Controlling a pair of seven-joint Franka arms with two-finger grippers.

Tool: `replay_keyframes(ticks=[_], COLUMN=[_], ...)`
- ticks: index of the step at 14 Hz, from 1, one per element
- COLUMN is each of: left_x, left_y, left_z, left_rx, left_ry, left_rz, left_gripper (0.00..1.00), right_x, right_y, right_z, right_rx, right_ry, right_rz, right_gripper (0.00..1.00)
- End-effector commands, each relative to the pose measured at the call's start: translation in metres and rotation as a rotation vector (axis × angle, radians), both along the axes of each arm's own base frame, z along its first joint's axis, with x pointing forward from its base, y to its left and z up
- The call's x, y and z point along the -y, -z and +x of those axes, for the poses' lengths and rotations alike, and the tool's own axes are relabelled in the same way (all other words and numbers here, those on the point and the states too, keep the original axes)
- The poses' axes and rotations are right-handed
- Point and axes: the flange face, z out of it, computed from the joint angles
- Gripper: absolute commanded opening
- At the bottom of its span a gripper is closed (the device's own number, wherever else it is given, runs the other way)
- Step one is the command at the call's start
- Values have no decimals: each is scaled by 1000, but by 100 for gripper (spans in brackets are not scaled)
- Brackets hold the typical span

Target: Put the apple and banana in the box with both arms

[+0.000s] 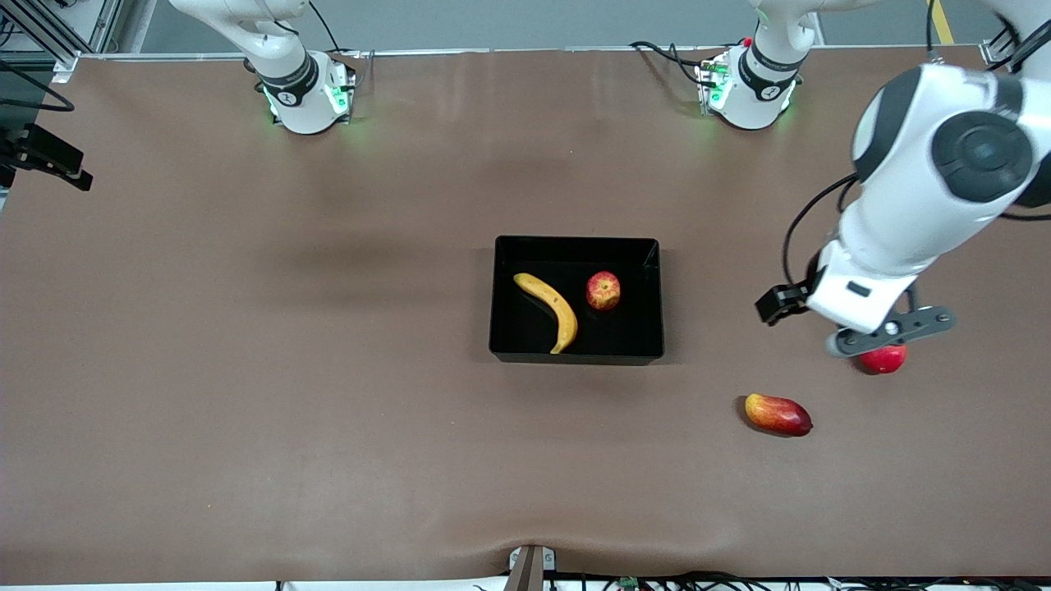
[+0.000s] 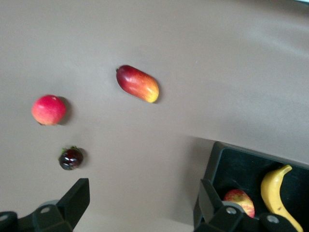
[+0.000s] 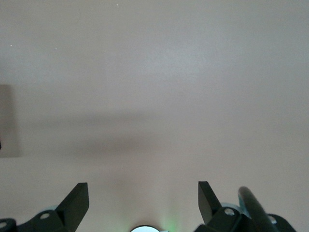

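Black plastic, low glossy walls: the box [image 1: 575, 243], mid-table, taken as the landmark for the rest. Inside it, the banana [image 1: 550, 309] and the apple [image 1: 603, 290], side by side and apart, neither touching the other. Banana toward the right arm's end of the box floor, long axis running diagonally, one end up near the wall on the right arm's side, the other curving down close to the wall nearest the front camera. Apple toward the left arm's end, dimple facing up, red mottled with pale yellow.

Outside the box, toward the left arm's end of the table: an elongated red-yellow mango-like fruit [image 1: 777, 414], nearer the front camera than the box; an evenly pinkish-red round fruit [image 1: 884, 359], farther out still, partly covered in the front view by the left arm's hardware. In the left wrist view, also a small dark, glossy fruit [image 2: 71, 158] near the round one. Nothing resting on the box rim or between the two fruits inside.

No readable writing or labels anywhere.

Left gripper [image 2: 141, 199] up in the air over bare table between the box and the round fruit, fingers spread wide, holding nothing. Right gripper [image 3: 143, 199] over bare brown table, fingers likewise wide apart and empty; right arm waiting.
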Motion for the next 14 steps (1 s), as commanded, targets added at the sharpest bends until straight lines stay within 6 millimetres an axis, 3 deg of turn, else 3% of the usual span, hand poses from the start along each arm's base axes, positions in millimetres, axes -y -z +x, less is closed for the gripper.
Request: replay_keyframes(ticks=[1, 4, 7, 11, 14], left_x=[-17, -49, -50, -78, -84], left_y=[-31, -57, -82, -94, -98], left_z=[-17, -25, -46, -81, -103], left_rx=[14, 19, 21, -33, -55], left_ry=[70, 159, 171, 171, 184], left_rz=[20, 31, -7, -67, -97], left_gripper=[100, 100, 100, 100, 100], right_x=[1, -3, -3, 4, 1], right_y=[-6, -6, -6, -6, -5], right_z=[-2, -2, -2, -3, -2], right_rx=[1, 2, 1, -1, -4], right_ry=[-5, -14, -12, -2, -5], right_rz=[10, 10, 10, 11, 11], right_gripper=[100, 100, 100, 100, 100])
